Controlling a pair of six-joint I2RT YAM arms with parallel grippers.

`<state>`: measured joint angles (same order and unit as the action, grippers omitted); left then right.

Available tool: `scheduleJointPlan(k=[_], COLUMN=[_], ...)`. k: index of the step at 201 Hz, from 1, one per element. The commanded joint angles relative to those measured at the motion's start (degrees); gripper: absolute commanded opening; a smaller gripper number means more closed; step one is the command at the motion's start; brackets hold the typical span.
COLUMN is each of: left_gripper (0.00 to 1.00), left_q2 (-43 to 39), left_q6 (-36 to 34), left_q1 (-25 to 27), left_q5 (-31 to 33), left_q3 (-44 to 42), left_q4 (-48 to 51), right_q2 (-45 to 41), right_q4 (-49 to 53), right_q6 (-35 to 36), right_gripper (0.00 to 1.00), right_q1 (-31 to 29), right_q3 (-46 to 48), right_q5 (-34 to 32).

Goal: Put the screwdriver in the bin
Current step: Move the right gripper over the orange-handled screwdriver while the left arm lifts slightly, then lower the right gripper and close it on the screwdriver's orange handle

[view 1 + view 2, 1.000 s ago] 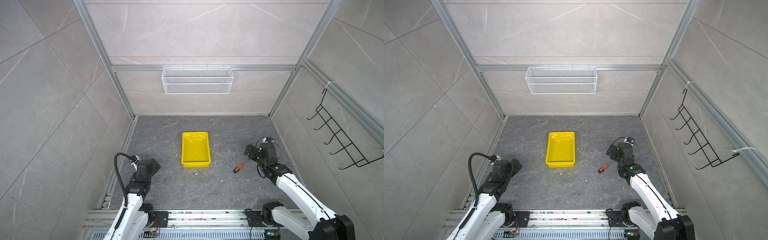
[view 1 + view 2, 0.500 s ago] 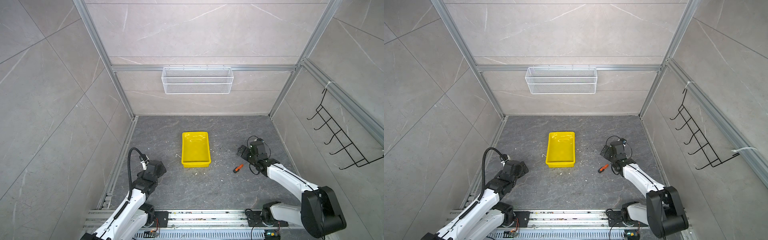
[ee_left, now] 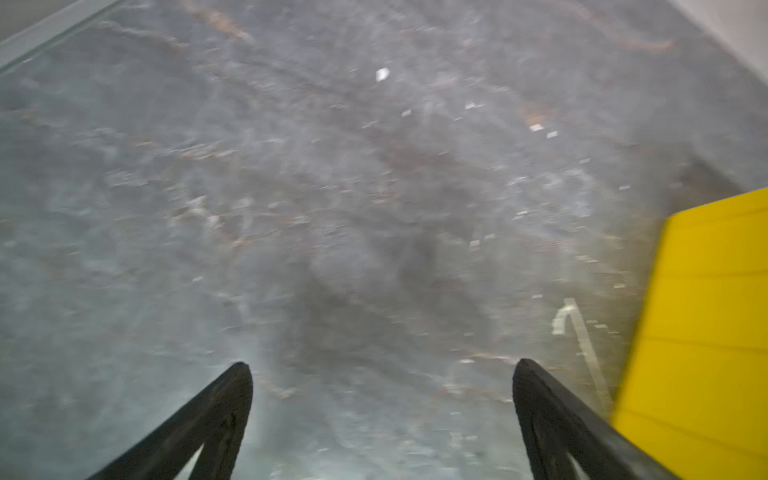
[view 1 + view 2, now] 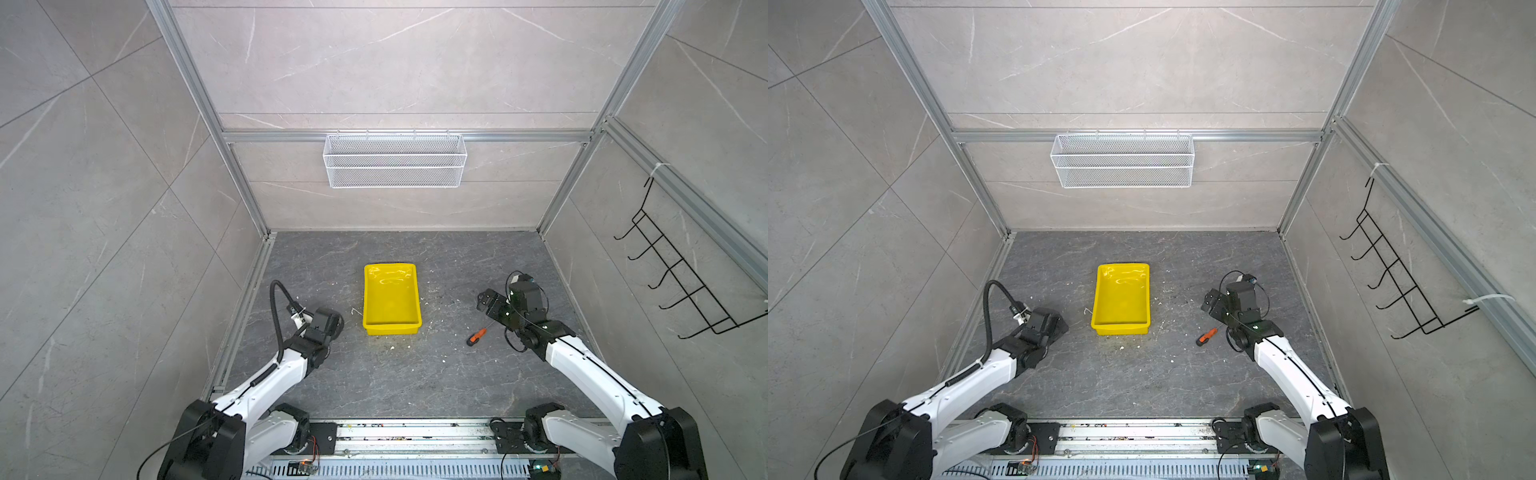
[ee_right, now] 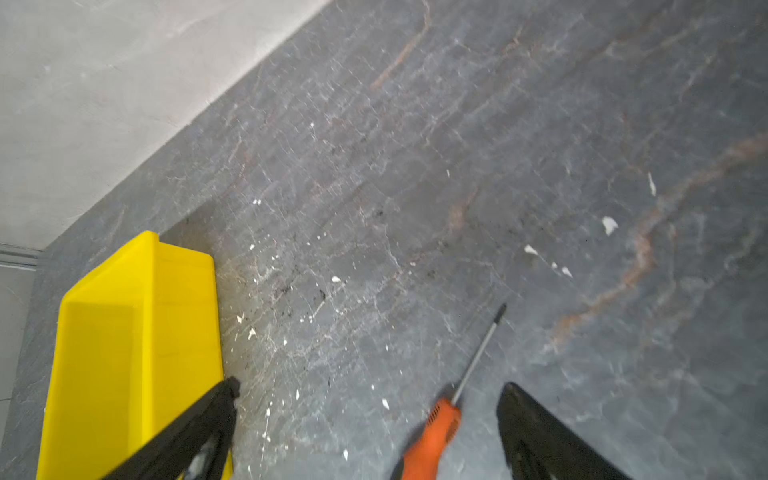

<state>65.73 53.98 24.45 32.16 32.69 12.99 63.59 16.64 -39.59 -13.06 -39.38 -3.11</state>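
Thin-shafted screwdriver (image 5: 440,428) on veined stone (image 5: 498,166), glossy bin (image 5: 183,332) apart — left claw (image 3: 382,365) and right claw (image 5: 370,384) gape.

A: Any lettering to read anywhere?
B: None. The bin (image 4: 390,330) shows plain yellow walls.
A: And the screwdriver (image 5: 432,434), just right of the bin?
B: Small dark marks on its orange handle — too blurred to read.

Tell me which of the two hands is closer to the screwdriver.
The right hand: the screwdriver lies close by it, on the same side of the bin. The left hand is on the bin's opposite side.
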Motion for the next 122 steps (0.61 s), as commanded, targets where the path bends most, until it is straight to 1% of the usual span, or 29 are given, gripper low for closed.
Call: scheduleJointPlan(k=[1, 8, 19, 23, 31, 36, 42, 55, 67, 85, 100, 122], left_gripper=[1.0, 1.0, 1.0, 1.0, 1.0, 1.0, 1.0, 1.0, 1.0, 1.0, 1.0, 1.0], left_q2=[3.08, 4.32, 6.31, 6.91, 7.53, 7.82, 8.05, 8.39, 8.72, 8.71, 8.64, 8.57], left_q6=[-3.43, -8.26, -12.88, -13.16, -9.55, -9.3, -10.71, -12.46, -13.14, -12.96, -12.99, -13.59], left_q1=[0.14, 0.07, 0.08, 0.14, 0.08, 0.11, 0.15, 0.08, 0.07, 0.05, 0.07, 0.07], left_q5=[5.58, 7.53, 11.39, 13.13, 13.5, 13.68, 12.29, 8.59, 5.02, 1.7, -0.33, -3.07], left_q3=[7.34, 8.6, 9.56, 9.85, 11.22, 11.61, 11.04, 7.95, 5.62, 5.41, 4.87, 2.04], left_q4=[-5.93, -5.69, -4.06, -3.12, 2.48, 3.38, 1.66, -5.76, -10.95, -12.17, -13.56, -18.7], right_q2=[3.2, 3.97, 4.29, 4.27, 3.82, 3.43, 2.87, 2.01, 1.63, 2.09, 3.63, 6.78], right_q4=[14.03, 15.1, 15.79, 16.1, 16.13, 15.85, 15.38, 13.76, 11.87, 7.62, 5.61, 7.12], right_q6=[-4.99, -6.36, -8.54, -9.28, -10.86, -11.94, -14.07, -18.35, -23.7, -28.68, -30.97, -31.68], right_gripper=[0.98, 0.98, 0.97, 0.97, 0.97, 0.97, 0.97, 0.95, 0.92, 0.86, 0.84, 0.83], right_q1=[-0.35, -0.3, -0.31, -0.3, -0.3, -0.32, -0.26, -0.3, -0.39, -0.39, -0.46, -0.78], right_q3=[-2.11, -2.32, -2.41, -2.46, -2.23, -1.84, -1.29, 0.41, 2.28, 5.06, 5.61, 3.55], right_q5=[5.86, 7.42, 9.52, 9.96, 10.43, 10.8, 10.93, 11.28, 11.2, 11.26, 10.83, 8.88])
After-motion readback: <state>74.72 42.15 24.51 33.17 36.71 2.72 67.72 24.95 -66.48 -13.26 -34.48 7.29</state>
